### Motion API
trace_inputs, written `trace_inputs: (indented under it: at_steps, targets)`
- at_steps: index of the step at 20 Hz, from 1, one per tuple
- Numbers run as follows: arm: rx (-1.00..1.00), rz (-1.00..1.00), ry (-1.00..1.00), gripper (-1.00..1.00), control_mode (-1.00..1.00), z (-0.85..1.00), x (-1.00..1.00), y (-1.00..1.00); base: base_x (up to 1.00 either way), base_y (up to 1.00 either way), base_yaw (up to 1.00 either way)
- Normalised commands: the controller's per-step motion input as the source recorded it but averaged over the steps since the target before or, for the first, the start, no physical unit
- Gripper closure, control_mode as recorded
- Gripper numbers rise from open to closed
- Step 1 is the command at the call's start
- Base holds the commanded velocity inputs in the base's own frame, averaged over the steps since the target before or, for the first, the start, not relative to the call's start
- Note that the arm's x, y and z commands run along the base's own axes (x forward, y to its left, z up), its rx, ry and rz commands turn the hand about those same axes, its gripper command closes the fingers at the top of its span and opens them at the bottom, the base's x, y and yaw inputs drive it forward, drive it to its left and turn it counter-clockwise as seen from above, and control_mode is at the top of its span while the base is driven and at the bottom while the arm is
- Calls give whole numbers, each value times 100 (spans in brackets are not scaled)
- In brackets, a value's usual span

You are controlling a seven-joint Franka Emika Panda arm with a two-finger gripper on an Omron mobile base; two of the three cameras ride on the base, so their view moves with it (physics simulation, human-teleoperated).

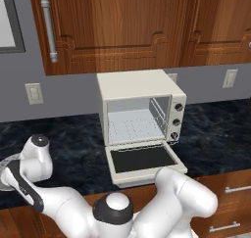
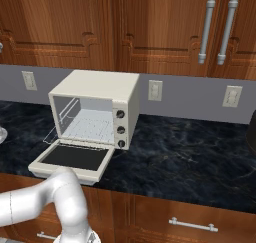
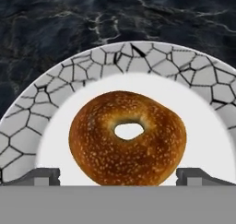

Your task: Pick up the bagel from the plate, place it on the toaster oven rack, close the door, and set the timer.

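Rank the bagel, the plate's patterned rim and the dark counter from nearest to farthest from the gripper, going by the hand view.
1. The bagel, directly ahead of the open gripper, between its fingers.
2. The plate's patterned rim, curving beyond the bagel.
3. The dark counter, past the plate's far edge.

Illumination is even and diffuse across the room, with no single visible source. The dark veined stone counter (image 2: pixel 190 157) shows faint pale sheen only, no hard glare. The boxy cream-white toaster oven (image 1: pixel 139 87) is brightly lit on top, and its cavity is shaded grey. The dark glass panel of the cream-framed drop-down door (image 1: pixel 143 158) reflects nothing. The brown wooden cabinets (image 2: pixel 125 22) carry soft highlights. Seen up close, the golden-brown ring-shaped bagel (image 3: pixel 126 138) appears sharp, its lower edge darker, on the round white plate with grey patterned rim (image 3: pixel 69 75). Rendering is slightly soft, with no edge distortion
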Motion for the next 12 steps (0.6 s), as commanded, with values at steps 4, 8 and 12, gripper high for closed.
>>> trace_inputs:
  at_steps: [4, 8, 12]
  targets:
    - [0, 0, -1, -100, -100, -22, 13, 17, 0, 0, 0]
    - [0, 0, -1, -100, -100, -22, 10, 16, 0, 0, 0]
    - [0, 0, -2, -100, -100, -23, 4, 16, 0, 0, 0]
